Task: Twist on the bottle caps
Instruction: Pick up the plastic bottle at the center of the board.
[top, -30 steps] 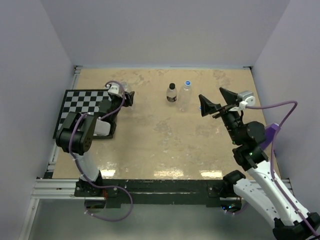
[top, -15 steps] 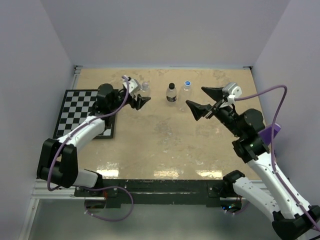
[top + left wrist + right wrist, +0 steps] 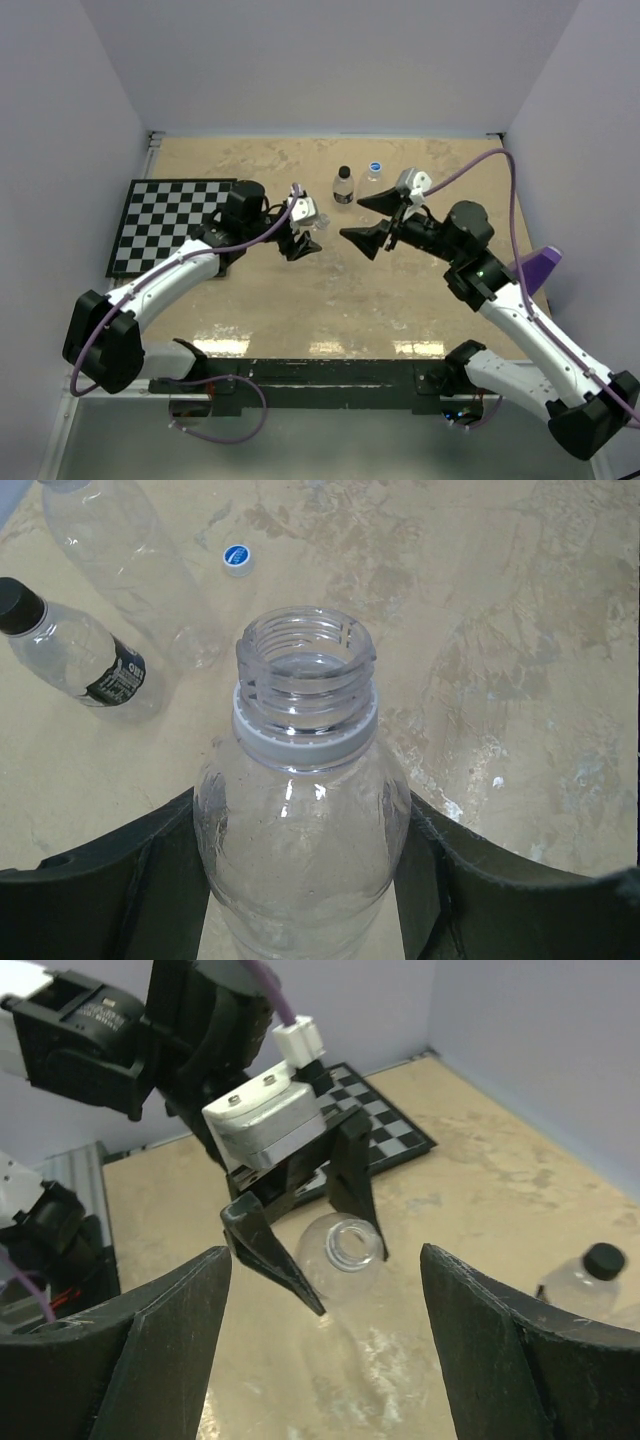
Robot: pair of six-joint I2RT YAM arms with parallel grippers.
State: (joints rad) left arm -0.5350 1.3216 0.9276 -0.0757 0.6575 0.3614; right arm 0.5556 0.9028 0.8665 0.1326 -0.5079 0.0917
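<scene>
The uncapped bottle [image 3: 300, 810] (threads bare, a white collar ring below them) is clamped by its body between the two fingers of the left claw [image 3: 300, 236]. It is at the middle of the table [image 3: 330, 300], its mouth turned toward the right claw [image 3: 354, 220]. That claw is spread wide, holds nothing and stops just short of the bottle. Farther back stand a black-capped bottle [image 3: 343, 187] and a third bottle [image 3: 130, 560], with a blue cap [image 3: 237, 558] beside it.
</scene>
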